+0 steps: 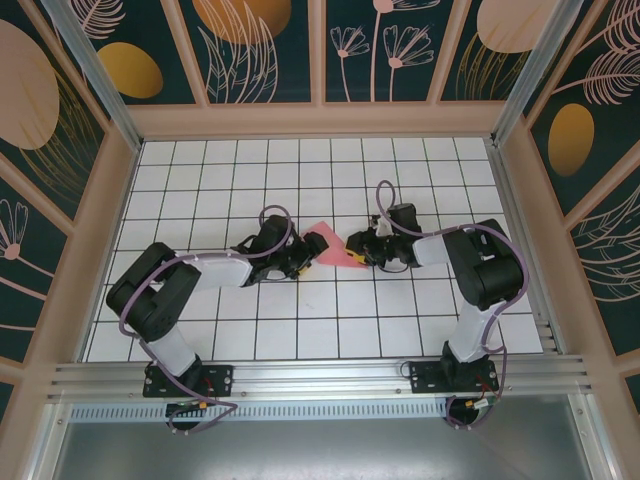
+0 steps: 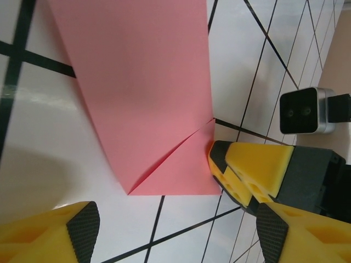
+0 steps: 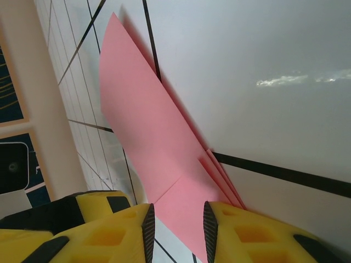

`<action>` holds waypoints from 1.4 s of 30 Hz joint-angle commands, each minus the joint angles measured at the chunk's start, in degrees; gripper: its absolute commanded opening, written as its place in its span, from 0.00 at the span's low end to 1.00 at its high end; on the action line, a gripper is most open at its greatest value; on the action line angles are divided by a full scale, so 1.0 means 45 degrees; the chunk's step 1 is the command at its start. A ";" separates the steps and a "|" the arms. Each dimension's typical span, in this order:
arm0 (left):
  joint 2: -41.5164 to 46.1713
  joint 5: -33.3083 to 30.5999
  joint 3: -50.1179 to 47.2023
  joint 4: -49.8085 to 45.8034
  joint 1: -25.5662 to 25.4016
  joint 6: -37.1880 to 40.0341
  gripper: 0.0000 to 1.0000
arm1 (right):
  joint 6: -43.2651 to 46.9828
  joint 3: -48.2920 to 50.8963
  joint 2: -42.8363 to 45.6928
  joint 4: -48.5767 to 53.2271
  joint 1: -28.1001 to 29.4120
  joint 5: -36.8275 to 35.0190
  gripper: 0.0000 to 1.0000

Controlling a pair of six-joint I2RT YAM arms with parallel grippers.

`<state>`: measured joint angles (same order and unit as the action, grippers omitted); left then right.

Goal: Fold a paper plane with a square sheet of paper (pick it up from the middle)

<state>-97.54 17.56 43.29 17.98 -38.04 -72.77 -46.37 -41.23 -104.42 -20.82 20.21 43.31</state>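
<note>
Right end effector point(image 3: 178, 211) narrowly apart on paper point(image 3: 148, 137); left end effector point(image 2: 176, 222) wide apart, beside.

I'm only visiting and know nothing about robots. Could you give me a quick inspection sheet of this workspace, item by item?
Surface: white table with black grid lines, flat.
Job's things: pink paper, partly folded, lying flat between the two arms.
Clutter: nothing seen.
Tools: left tool open, just short of the paper's edge; right tool nearly closed, tips at the paper; whether it grips cannot be told.
Cables: purple cables loop along both arms, none lying on the paper.
Surroundings: walls painted with leaves and flowers; metal rail at the near edge.
</note>
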 commanded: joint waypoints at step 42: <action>-0.1500 -0.0156 0.1899 -0.1322 -0.0316 -0.0509 0.69 | -0.0838 0.0921 -0.0490 -0.0743 -0.0663 0.1082 0.34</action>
<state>-103.44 15.55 50.28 11.73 -39.13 -74.72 -49.08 -38.83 -105.06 -26.04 17.91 48.07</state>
